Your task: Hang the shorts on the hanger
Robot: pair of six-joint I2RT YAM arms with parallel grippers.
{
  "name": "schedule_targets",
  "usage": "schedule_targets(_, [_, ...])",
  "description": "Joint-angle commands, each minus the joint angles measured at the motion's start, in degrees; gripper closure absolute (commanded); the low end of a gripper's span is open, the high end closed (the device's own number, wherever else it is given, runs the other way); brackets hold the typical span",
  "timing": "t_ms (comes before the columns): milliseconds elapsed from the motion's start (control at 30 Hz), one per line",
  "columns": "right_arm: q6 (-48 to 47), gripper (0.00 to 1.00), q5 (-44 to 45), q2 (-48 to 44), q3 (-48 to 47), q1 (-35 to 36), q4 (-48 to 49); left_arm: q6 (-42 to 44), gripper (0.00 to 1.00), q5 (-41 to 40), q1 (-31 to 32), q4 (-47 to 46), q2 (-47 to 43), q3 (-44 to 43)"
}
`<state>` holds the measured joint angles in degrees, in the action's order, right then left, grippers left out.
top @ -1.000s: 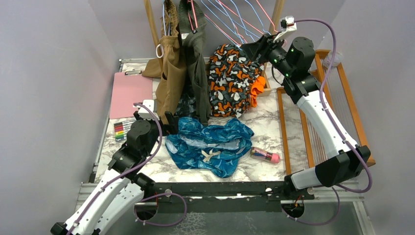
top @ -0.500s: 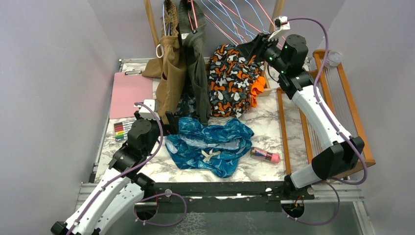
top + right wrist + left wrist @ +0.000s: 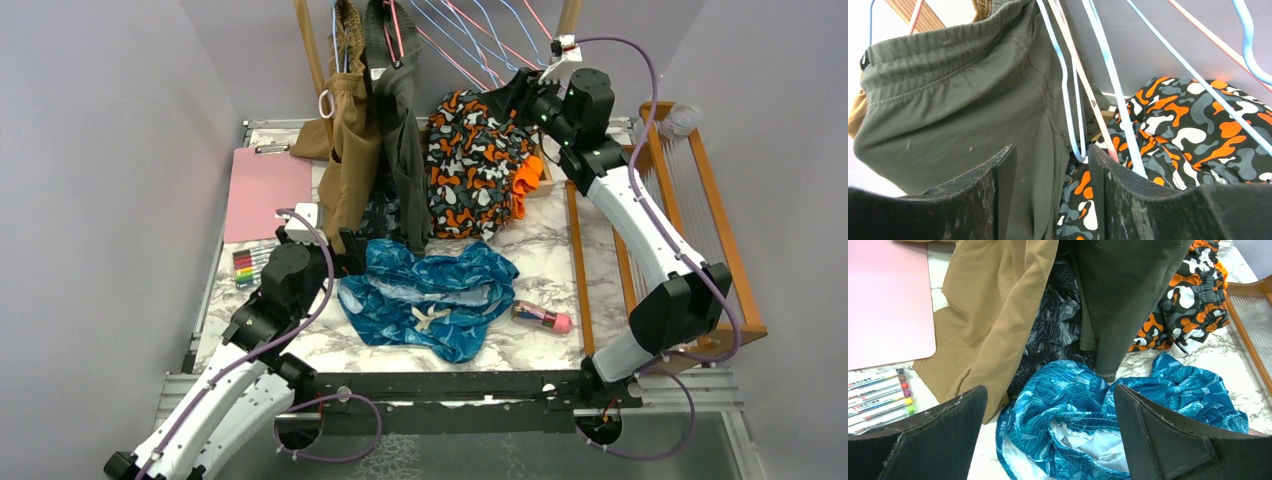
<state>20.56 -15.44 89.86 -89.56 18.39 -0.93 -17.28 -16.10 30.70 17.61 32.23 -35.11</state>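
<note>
The teal-blue shorts [image 3: 430,300] lie crumpled on the marble table, cream drawstring up; in the left wrist view the shorts [image 3: 1073,405] lie just beyond my fingers. My left gripper [image 3: 345,255] hovers at their left edge, and that left gripper [image 3: 1050,390] is wide open and empty. My right gripper [image 3: 505,95] is raised to the rail at the back. There the right gripper [image 3: 1052,150] stands open, holding nothing. A light-blue wire hanger [image 3: 1064,85] hangs in front of it, its lower bend just off the right finger's tip. Other blue and pink wires hang beside it.
A tan garment [image 3: 350,150] and an olive garment [image 3: 400,120] hang at the back. An orange, black and white garment [image 3: 475,160] bunches under the hangers. A pink clipboard [image 3: 268,190], markers [image 3: 245,265], a pink-capped tube [image 3: 540,317] and a wooden rack [image 3: 690,200] are around.
My right arm has swung left and slightly down, bringing its gripper closer to the hanging wires. The left arm and the shorts have not moved.
</note>
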Motion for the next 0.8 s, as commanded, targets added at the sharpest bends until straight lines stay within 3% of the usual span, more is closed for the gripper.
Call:
schedule_targets(0, [0.6,0.44,1.2,1.9,-2.6,0.4,-0.3,0.3,0.01,1.3,-0.5,-1.5,0.2,0.0])
schedule_targets(167, [0.9,0.49,0.4,3.0,-3.5,0.7,-0.2,0.4,0.01,1.7,-0.4,-1.7,0.7,-0.1])
schedule_targets(767, [-4.7,0.86,7.2,3.4,-6.5,6.7,-2.6,0.3,0.01,1.9,-0.6,-1.7,1.0,0.0])
